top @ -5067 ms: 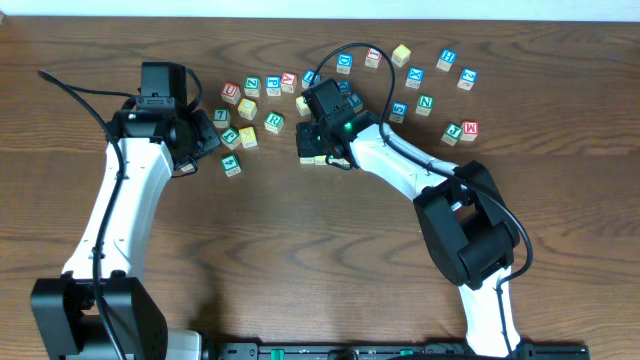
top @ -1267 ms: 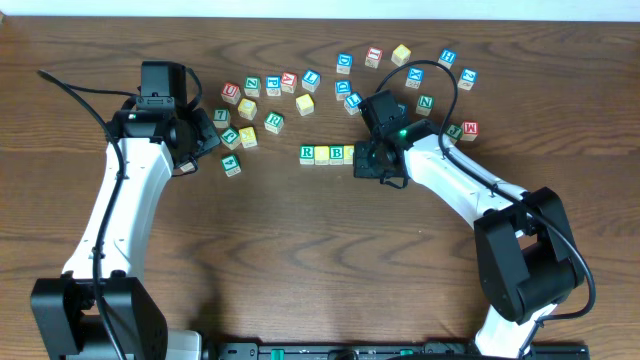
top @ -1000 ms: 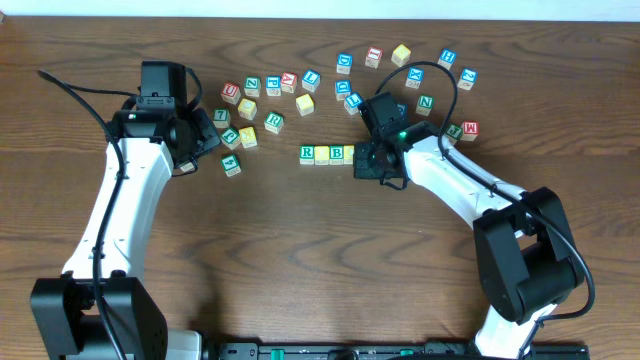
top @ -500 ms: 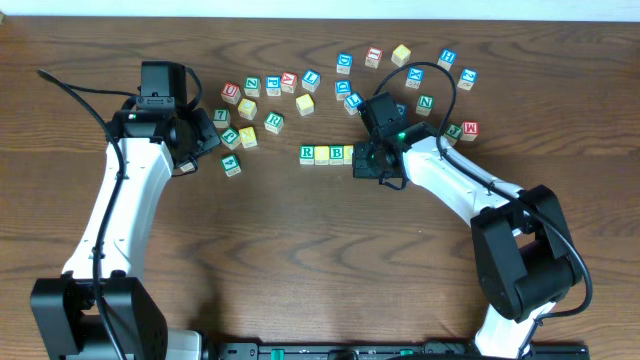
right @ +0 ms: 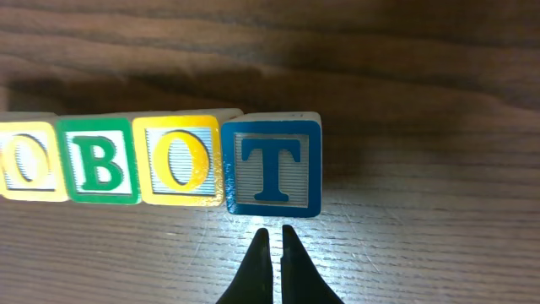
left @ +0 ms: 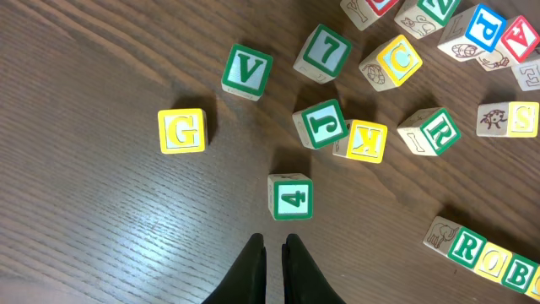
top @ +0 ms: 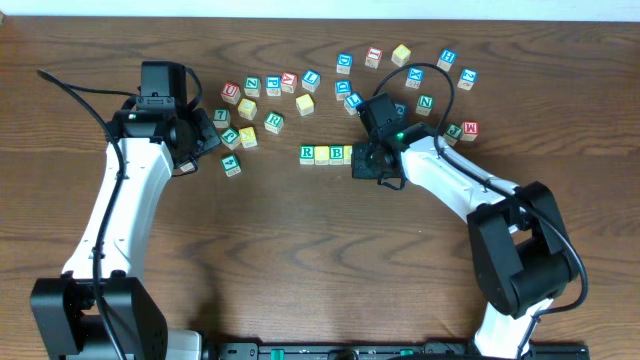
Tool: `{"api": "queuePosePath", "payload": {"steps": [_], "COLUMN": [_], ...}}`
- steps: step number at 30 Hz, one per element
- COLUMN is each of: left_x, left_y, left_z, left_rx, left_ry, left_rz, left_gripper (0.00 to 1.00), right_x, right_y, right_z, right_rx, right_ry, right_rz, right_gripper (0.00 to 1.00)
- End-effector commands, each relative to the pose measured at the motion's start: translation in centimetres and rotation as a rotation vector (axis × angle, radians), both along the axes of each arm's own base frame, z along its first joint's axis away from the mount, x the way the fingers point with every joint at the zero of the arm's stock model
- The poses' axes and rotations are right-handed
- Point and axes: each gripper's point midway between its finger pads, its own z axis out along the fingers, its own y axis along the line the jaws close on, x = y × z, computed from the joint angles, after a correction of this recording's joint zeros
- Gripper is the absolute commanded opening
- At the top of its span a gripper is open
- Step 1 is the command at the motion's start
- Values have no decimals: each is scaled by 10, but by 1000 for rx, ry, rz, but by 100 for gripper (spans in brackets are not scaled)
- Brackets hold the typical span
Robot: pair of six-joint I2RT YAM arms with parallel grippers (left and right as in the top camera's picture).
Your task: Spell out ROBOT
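ROBOT row is sitting complete near the middle of the desk. The right wrist view is showing O, B, O and the blue T block touching side by side, and the left wrist view is catching the leading R block. Judging from this, nothing is waiting to be placed; only pulling clear is remaining. The right tool is hanging just beside the T, fingers together and gripping nothing, its arm reaching in from the right. The left tool is hovering near the green 4 block among the spare blocks, fingers likewise together and empty.
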Motion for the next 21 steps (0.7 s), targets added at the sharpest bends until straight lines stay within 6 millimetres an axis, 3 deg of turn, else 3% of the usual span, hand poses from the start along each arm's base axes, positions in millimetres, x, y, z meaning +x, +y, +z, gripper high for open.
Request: {"api": "queuePosePath", "payload": {"steps": [1, 21], "left_x": [-4, -4], "left_y": [4, 4], "left_z": [0, 0], "left_rx": [16, 9], "left_ry": [1, 1], "left_rz": [5, 21], "left_gripper": [9, 9], "right_x": [-3, 1], "right_y": [1, -1], "right_z": [-8, -8], "right_rx": [8, 12], "right_ry": [25, 15], "right_rz": [0, -6], "right_gripper": [1, 1]}}
